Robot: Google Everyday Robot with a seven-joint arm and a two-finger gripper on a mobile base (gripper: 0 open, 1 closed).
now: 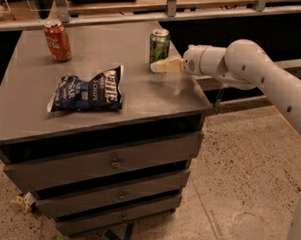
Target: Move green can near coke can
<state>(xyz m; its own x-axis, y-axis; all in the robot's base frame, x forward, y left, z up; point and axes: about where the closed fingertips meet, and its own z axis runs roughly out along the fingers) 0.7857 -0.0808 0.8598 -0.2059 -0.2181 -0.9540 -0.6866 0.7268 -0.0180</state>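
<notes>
The green can point(159, 45) stands upright near the back right of the grey cabinet top point(142, 86). The coke can point(58, 40), red with a silver top, stands upright at the back left, far from the green can. My gripper point(162, 66) reaches in from the right on a white arm point(243, 61). Its pale tip is just in front of the green can's base, at the can's right side, very close to it.
A dark blue chip bag point(88, 91) lies flat on the cabinet top between the two cans, toward the front. The cabinet has three drawers point(113, 163) below. A rail point(145, 16) runs behind the cabinet. Speckled floor lies to the right.
</notes>
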